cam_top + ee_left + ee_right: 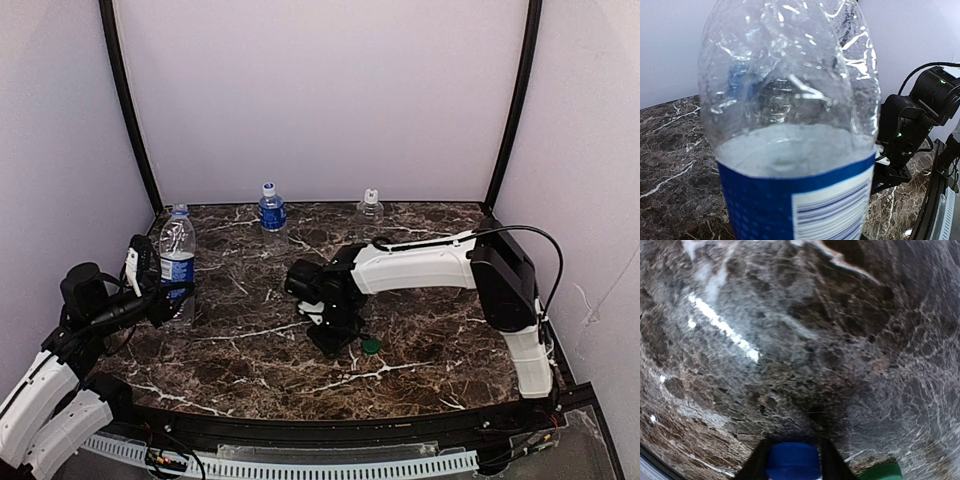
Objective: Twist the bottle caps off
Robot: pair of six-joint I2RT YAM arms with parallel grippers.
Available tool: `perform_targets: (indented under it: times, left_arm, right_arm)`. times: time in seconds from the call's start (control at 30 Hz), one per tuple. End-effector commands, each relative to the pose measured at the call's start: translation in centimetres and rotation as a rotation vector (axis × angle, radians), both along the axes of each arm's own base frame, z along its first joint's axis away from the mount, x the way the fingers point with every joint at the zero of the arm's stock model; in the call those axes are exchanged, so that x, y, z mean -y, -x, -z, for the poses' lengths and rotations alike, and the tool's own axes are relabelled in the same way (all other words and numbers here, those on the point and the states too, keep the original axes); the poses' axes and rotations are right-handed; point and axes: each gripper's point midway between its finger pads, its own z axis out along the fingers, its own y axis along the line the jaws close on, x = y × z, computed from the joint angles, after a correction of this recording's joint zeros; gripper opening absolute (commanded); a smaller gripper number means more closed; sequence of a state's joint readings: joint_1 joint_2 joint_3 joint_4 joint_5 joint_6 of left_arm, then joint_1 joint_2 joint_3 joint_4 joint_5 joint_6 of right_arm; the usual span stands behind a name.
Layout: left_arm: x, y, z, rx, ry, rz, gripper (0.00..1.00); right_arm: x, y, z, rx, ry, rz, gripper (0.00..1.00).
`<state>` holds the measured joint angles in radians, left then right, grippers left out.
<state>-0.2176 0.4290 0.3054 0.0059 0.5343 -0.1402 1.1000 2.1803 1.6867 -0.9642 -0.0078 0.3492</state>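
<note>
Jaws of the right gripper [792, 467] are part open and opening, round a blue cap [792, 456] on the marble table [790, 340]. A green cap [880, 471] lies on the table just beside it.

For the left gripper [163, 296], no fingers are seen in its own wrist view. From above, its jaws appear closed round the lower body of a blue-labelled bottle [790, 125], which stands upright near the table's left edge.

By the back wall, well apart from both arms, a second blue-labelled bottle [271, 208] and a plain clear bottle [370, 204] are noted, only the first with its cap on. No brown bottle is seen.

Handling (judged):
- The wall is thin, creased clear plastic, so the bottle is taken to be light and easily crushed.
- Droplets on the wall may make it slippery.
- The body is best gripped low, at the label band.
- Caps are best taken across their sides.

Contents: the upper part of the held bottle is empty but for droplets. Liquid below the label line cannot be told, and the back bottles are too small to judge.
</note>
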Motion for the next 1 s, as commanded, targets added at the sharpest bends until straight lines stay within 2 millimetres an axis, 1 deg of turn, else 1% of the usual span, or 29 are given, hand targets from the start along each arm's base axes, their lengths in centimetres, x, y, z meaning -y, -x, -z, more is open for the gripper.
perform_targets:
  times: [0.0,0.03,0.07,0.13,0.17,0.2,0.23,0.3,0.33,0.37,0.4,0.43,0.47,0.53,0.6,0.63,0.67,0.7,0.77,0.83,0.9,0.97]
  left_arm:
    - [0.1,0.0,-0.2,0.011,0.015,0.012,0.39]
    - [0.1,0.0,-0.2,0.012,0.014,0.013,0.39]
    - [0.2,0.1,-0.2,0.012,0.015,0.016,0.39]
    - [0.3,0.1,-0.3,0.014,0.016,0.022,0.39]
    - [0.3,0.1,-0.3,0.015,0.016,0.024,0.39]
    - [0.3,0.2,-0.3,0.015,0.017,0.028,0.39]
    - [0.4,0.2,-0.3,0.015,0.019,0.032,0.39]
    - [0.6,0.4,-0.5,0.020,0.024,0.052,0.39]
    - [0.9,0.7,-0.5,0.021,0.029,0.073,0.39]
    - [1.1,0.8,-0.7,0.025,0.035,0.085,0.39]
    - [1.4,1.1,-0.9,0.031,0.043,0.113,0.39]
    - [1.6,1.3,-0.9,0.033,0.047,0.128,0.39]
    - [2.0,1.8,-1.2,0.043,0.053,0.168,0.40]
    - [2.8,3.0,-1.5,0.079,0.040,0.257,0.40]
    - [3.3,3.8,-2.1,0.135,0.016,0.320,0.40]
    - [3.5,4.2,-2.4,0.149,0.014,0.345,0.40]
    - [3.6,4.4,-2.8,0.173,0.006,0.357,0.41]
    - [3.8,4.6,-3.0,0.182,0.006,0.376,0.42]
    - [3.9,5.0,-3.7,0.217,-0.006,0.404,0.42]
    - [4.1,5.2,-3.8,0.226,-0.013,0.420,0.42]
    - [4.2,5.3,-3.8,0.224,-0.015,0.430,0.42]
    - [4.3,5.4,-3.7,0.223,-0.018,0.436,0.43]
  right_arm:
    - [-0.2,0.4,0.1,0.005,-0.004,0.004,0.48]
    - [-0.4,0.5,0.0,0.007,-0.007,0.000,0.56]
    - [-0.6,0.5,-0.3,0.010,-0.012,-0.005,0.59]
    - [-0.9,0.0,-1.3,0.040,-0.022,-0.006,0.70]
    - [-1.2,-0.1,-2.0,0.048,-0.037,-0.008,0.71]
    - [-1.7,-0.3,-3.0,0.061,-0.060,-0.014,0.81]
    - [-2.2,-0.6,-4.1,0.079,-0.084,-0.024,0.96]
    - [-3.5,-1.4,-7.4,0.136,-0.158,-0.052,0.99]
    - [-4.3,-1.9,-9.3,0.172,-0.210,-0.068,0.99]
    - [-5.5,-2.3,-11.9,0.211,-0.288,-0.089,0.99]
    - [-6.7,-2.5,-14.6,0.246,-0.378,-0.116,0.99]
    - [-8.3,-2.6,-17.8,0.281,-0.498,-0.145,0.99]
    - [-10.0,-1.9,-21.0,0.287,-0.643,-0.196,0.99]
    - [-12.5,-0.5,-27.5,0.328,-0.930,-0.289,0.99]
    - [-13.8,0.9,-32.9,0.370,-1.191,-0.358,0.96]
    - [-14.1,1.5,-35.0,0.393,-1.302,-0.384,0.94]
    - [-14.3,1.8,-36.7,0.415,-1.391,-0.395,0.92]
    - [-14.6,1.9,-37.9,0.433,-1.455,-0.400,0.90]
    - [-15.8,1.5,-38.8,0.452,-1.500,-0.403,0.86]
    - [-17.2,1.6,-39.4,0.460,-1.509,-0.427,0.83]
    - [-18.6,2.2,-39.7,0.467,-1.508,-0.462,0.81]
    - [-19.9,2.8,-39.6,0.476,-1.499,-0.480,0.79]
